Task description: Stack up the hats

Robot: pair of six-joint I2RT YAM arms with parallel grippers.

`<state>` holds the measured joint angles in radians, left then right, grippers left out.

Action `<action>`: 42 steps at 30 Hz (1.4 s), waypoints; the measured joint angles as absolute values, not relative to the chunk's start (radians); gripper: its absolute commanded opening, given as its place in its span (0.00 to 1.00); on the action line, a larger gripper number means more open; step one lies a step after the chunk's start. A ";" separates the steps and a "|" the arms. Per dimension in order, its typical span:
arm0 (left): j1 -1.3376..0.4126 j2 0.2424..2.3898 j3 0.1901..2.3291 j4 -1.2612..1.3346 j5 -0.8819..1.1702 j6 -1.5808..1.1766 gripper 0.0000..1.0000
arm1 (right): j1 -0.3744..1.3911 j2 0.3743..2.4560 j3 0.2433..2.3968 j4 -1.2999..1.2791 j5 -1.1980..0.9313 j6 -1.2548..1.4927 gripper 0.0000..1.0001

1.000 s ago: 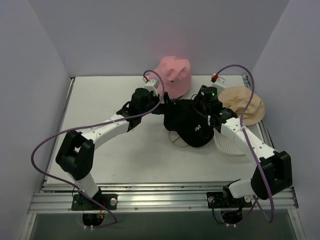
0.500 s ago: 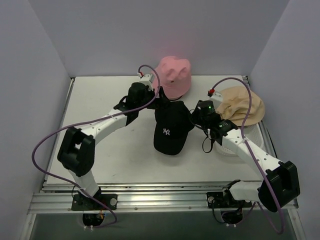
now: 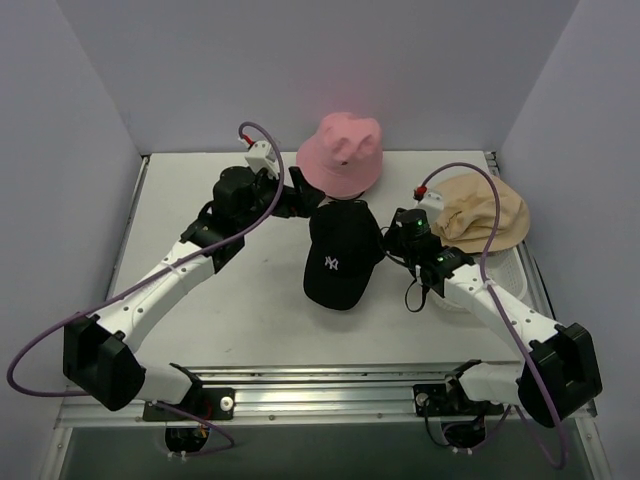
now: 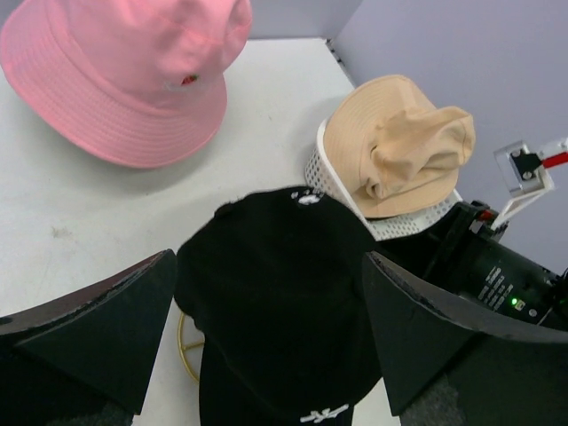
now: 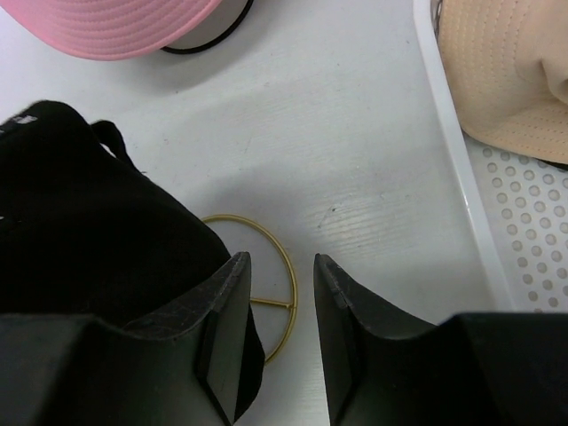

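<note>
The black baseball cap (image 3: pixel 340 262) with a white logo sits on a gold wire frame (image 5: pixel 294 282) at mid-table. My left gripper (image 3: pixel 305 195) is open and empty, just behind and left of the cap; in its wrist view the cap (image 4: pixel 275 302) lies between and below the wide-apart fingers (image 4: pixel 106 319). My right gripper (image 3: pixel 388 245) is open and empty at the cap's right edge (image 5: pixel 89 231). The pink bucket hat (image 3: pixel 342 152) stands at the back. The tan bucket hat (image 3: pixel 485 210) lies at the right. The dark green hat is out of view.
A white perforated tray (image 3: pixel 470 295) lies under the tan hat at the right edge. A thin black wire frame (image 5: pixel 213 40) shows under the pink hat. Walls close the table at the left, back and right.
Both grippers held the black cap one second ago. The cap now rests on the gold frame; both have let go, the left gripper moving back-left and the right slightly down.
</note>
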<state>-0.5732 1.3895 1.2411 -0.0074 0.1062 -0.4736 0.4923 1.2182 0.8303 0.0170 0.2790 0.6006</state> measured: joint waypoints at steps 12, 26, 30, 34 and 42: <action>-0.557 1.442 1.164 -0.080 0.169 -0.492 0.89 | 0.492 1.288 0.825 0.066 0.273 0.576 0.31; -0.518 1.589 1.245 -0.141 0.233 -0.485 0.88 | 0.492 1.324 0.825 0.073 0.271 0.567 0.32; -0.521 1.551 1.245 -0.138 0.260 -0.485 0.88 | 0.474 1.332 0.826 0.079 0.251 0.550 0.32; -0.530 1.482 1.246 -0.138 0.287 -0.485 0.90 | 0.435 1.335 0.829 0.076 0.231 0.536 0.32; -0.561 1.449 1.299 -0.150 0.310 -0.463 0.90 | 0.365 1.261 0.867 -0.015 0.226 0.522 0.33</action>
